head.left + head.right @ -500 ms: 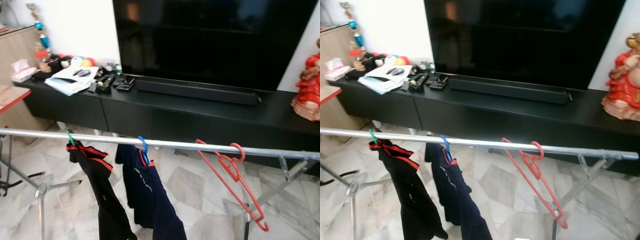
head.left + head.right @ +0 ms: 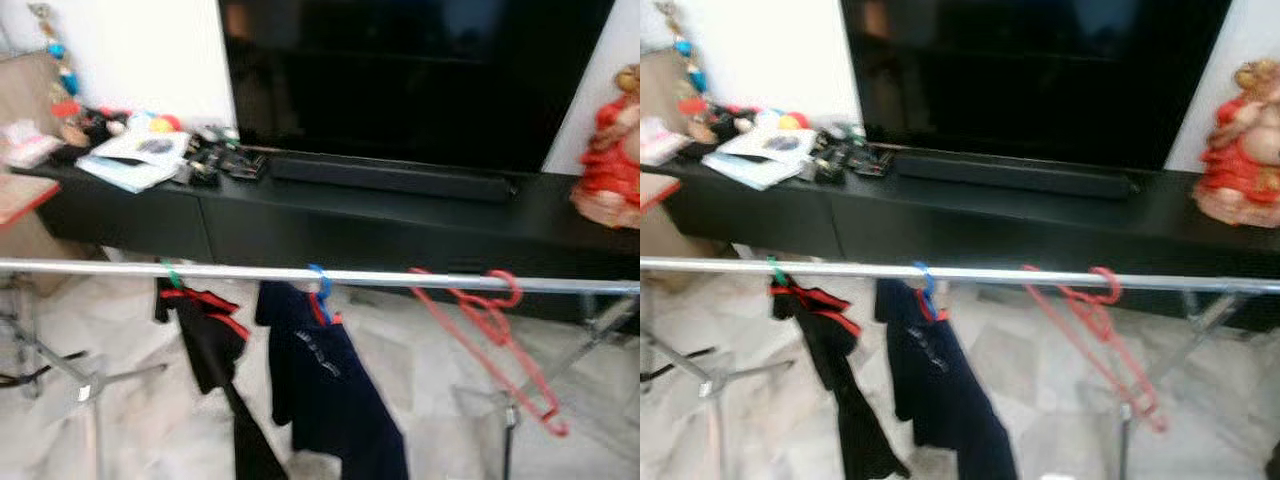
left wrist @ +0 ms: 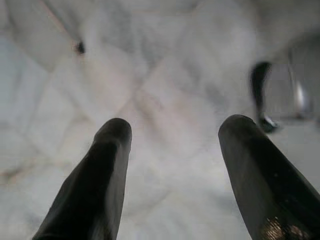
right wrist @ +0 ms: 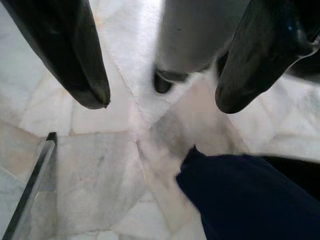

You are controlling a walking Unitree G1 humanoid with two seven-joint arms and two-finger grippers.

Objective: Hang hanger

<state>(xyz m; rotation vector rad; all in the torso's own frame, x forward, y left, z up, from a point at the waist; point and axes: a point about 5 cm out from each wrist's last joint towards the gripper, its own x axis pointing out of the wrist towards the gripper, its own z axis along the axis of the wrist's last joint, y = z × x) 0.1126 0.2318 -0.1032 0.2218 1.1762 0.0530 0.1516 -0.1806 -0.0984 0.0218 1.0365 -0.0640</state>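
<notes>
We see the red hanger (image 2: 490, 340) still hooked on the rail (image 2: 250, 272), unmoved, while both end effectors, left (image 3: 172, 145) and right (image 4: 162, 85), hang with fingers apart.

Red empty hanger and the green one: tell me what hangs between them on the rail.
In the left eye view, a dark navy garment on a blue hanger.

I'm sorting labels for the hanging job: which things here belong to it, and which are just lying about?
Job:
red hanger, hooked on the rail, empty
metal drying rail

Lying about:
black garment on green hanger
navy garment on blue hanger
TV
soundbar
red figurine
papers
</notes>
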